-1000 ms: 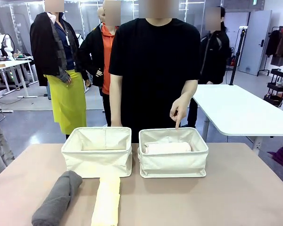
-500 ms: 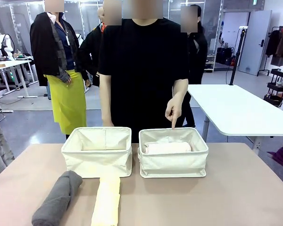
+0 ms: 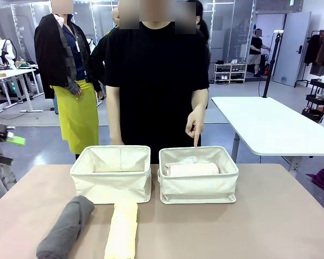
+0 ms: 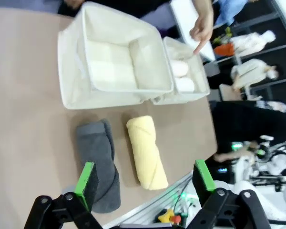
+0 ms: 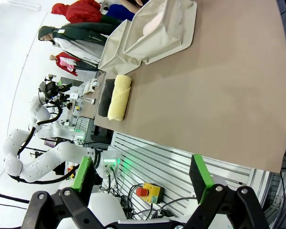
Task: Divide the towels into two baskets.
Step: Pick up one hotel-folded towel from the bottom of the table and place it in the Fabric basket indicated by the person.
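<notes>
Our left fingers [image 4: 87, 179] and right fingers [image 5: 82, 172] are wide open. Near on the bench [image 3: 270, 226], dark grey rolled terry towel [image 3: 66, 226], pale yellow rolled towel [image 3: 122, 231] right beside it. Farther, left cream canvas basket [image 3: 110, 183], and right basket [image 3: 198, 189] holding pale rolls [image 3: 191, 169], person's hand [image 3: 195, 123] pointing in.

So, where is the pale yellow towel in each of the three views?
Front view: pale yellow towel at the bottom edge, left of centre.
Left wrist view: towel in the centre, slightly low.
Right wrist view: towel left of centre, near the table's edge.
Shared landmark: the left basket, just past the towel's far end.
</notes>
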`<control>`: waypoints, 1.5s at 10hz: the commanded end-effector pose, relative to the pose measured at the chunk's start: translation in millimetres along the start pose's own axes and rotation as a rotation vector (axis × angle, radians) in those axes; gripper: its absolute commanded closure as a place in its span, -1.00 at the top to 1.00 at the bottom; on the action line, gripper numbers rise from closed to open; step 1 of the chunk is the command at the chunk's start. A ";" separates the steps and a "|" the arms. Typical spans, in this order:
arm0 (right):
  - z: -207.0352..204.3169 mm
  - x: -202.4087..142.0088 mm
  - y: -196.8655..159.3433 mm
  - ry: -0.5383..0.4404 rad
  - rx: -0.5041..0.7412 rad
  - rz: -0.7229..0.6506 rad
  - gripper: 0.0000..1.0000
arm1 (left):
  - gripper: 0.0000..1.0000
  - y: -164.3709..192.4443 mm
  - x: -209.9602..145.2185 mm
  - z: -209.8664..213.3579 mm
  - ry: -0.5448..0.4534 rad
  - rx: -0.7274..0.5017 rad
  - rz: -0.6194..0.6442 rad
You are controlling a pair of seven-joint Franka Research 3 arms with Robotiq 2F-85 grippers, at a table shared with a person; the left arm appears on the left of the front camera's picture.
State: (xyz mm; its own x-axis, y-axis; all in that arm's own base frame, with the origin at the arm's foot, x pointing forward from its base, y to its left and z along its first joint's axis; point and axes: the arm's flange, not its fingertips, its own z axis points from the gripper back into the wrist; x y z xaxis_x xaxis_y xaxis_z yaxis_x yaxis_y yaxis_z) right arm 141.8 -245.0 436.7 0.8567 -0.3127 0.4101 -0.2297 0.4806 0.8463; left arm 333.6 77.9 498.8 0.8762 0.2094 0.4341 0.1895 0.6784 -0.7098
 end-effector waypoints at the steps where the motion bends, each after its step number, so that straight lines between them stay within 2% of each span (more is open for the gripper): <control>1: 1.9 -4.4 1.7 -0.017 -0.002 0.018 1.00 | 1.00 -12.7 -14.1 -21.9 0.068 0.112 -0.098; 3: 1.9 -4.4 1.7 -0.017 -0.002 0.018 1.00 | 1.00 -14.2 -30.7 -44.0 0.157 0.204 -0.170; 6: 1.9 -4.4 1.7 -0.017 -0.002 0.018 1.00 | 1.00 -7.9 -68.4 -84.1 0.183 0.407 -0.154; 10: 1.9 -4.4 1.7 -0.017 -0.002 0.018 1.00 | 1.00 -12.6 -124.1 -129.9 0.309 0.502 -0.160; 14: 1.9 -4.4 1.7 -0.017 -0.002 0.018 1.00 | 1.00 -4.7 -169.5 -148.0 0.420 0.550 -0.165; 15: 1.9 -4.4 1.7 -0.017 -0.002 0.018 1.00 | 1.00 -40.4 -35.6 -167.7 0.407 0.541 -0.190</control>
State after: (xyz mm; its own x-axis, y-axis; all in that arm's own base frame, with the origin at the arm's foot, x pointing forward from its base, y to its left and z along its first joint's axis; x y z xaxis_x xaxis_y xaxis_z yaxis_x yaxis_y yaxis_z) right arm 141.5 -245.2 436.7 0.8563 -0.3134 0.4106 -0.2293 0.4816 0.8458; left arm 366.6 -85.1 411.2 0.9703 -0.1627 0.1792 0.1990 0.9578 -0.2075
